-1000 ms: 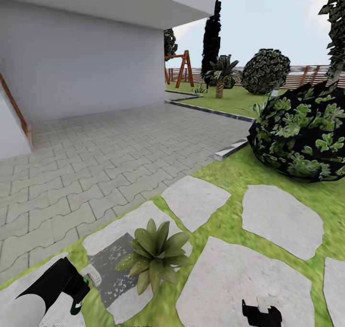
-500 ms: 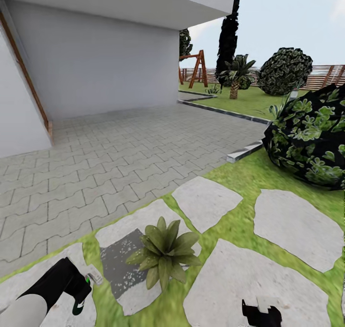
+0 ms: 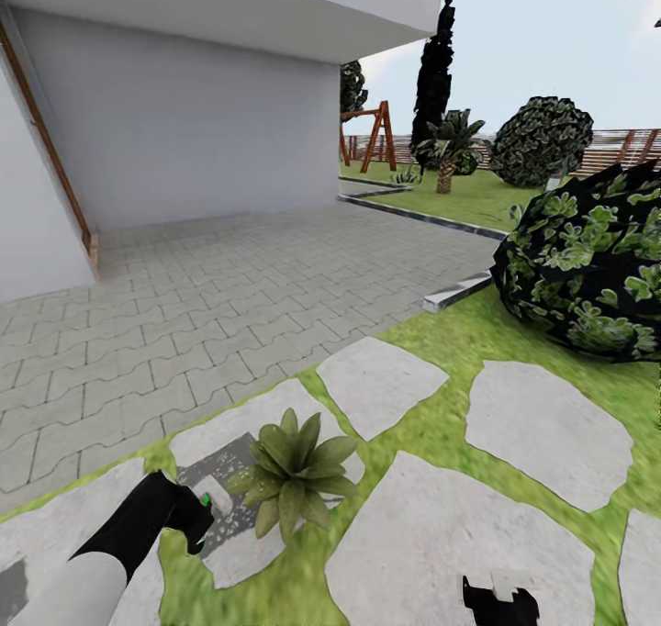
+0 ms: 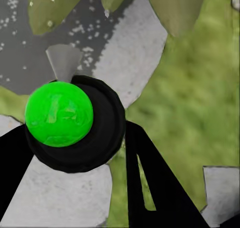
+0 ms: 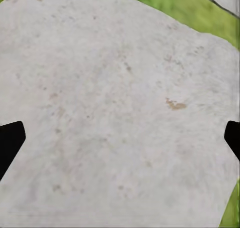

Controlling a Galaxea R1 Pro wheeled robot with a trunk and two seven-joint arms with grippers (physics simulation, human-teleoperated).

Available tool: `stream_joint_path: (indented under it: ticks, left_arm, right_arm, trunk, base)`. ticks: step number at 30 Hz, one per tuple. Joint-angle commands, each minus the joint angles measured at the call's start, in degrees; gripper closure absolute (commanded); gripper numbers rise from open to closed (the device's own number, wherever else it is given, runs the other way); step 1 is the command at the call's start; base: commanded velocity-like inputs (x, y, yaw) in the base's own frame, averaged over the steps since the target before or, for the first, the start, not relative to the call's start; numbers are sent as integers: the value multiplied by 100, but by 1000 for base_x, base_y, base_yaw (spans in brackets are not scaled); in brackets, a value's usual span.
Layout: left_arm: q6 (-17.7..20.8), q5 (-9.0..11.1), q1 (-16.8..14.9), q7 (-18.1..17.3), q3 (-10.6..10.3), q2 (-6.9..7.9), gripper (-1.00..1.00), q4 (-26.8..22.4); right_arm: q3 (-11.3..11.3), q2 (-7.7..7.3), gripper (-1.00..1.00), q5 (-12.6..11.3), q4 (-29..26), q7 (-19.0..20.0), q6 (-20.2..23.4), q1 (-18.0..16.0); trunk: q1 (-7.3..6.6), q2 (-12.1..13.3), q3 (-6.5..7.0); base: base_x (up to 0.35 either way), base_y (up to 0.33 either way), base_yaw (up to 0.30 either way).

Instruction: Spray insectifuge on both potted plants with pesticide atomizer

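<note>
The left end effector (image 3: 188,516) sits closed around the pesticide atomizer (image 4: 59,114), just beside the potted plant (image 3: 292,472), nozzle toward its leaves. Spraying looks underway; next, sweep across the whole rosette. The right end effector (image 3: 498,598) hangs open, empty.

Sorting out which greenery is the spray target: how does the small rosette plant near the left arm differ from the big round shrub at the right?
The potted plant is low, with pointed plain-green leaves; the shrub is far larger, a dark mound of ivy-like leaves. The plant sits among stepping stones, the shrub on lawn.
</note>
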Motion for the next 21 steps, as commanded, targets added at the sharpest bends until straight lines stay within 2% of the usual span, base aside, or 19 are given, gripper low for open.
stream_joint_path:
  ticks: [1,2,5,6,12,15,17,21]
  left_arm:
    - [23,-49,-2,-35,45,-14,100,-35]
    - [24,-48,-1,-29,100,-18,100,-51]
    - [19,-56,-1,-8,535,-38,100,-89]
    - [18,-60,-1,-5,616,-36,100,-94]
    - [45,-120,-1,-10,680,-37,100,-64]
    - [103,-177,6,-11,674,-37,100,-23]
    - [305,-204,55,-9,677,-34,100,-13]
    - [458,-227,141,50,655,-100,100,-14]
  right_arm:
    - [-34,1,-100,60,13,-19,-22,-5]
    - [-34,1,-100,60,14,-19,-20,-5]
    - [-34,1,-100,60,16,-24,-21,-4]
    - [-34,1,-100,60,16,-26,-22,-4]
    - [-34,1,-100,60,16,-28,-23,-4]
    - [-34,1,-100,60,16,-28,-22,-4]
    - [-34,1,-100,60,16,-27,-24,-4]
    - [-34,1,-100,60,19,-22,-20,-4]
  trunk:
    - [-1,-2,-5]
    - [-1,-2,-5]
    - [-1,-2,-5]
    - [-1,-2,-5]
    - [-1,-2,-5]
    - [-1,-2,-5]
    - [-1,-2,-5]
    - [-1,-2,-5]
  base:
    - [-23,-263,0]
    - [-51,-266,0]
    - [-158,-235,0]
    - [-218,-204,0]
    - [-68,-61,13]
    - [-3,-3,186]
    - [-1,0,258]
    - [0,0,152]
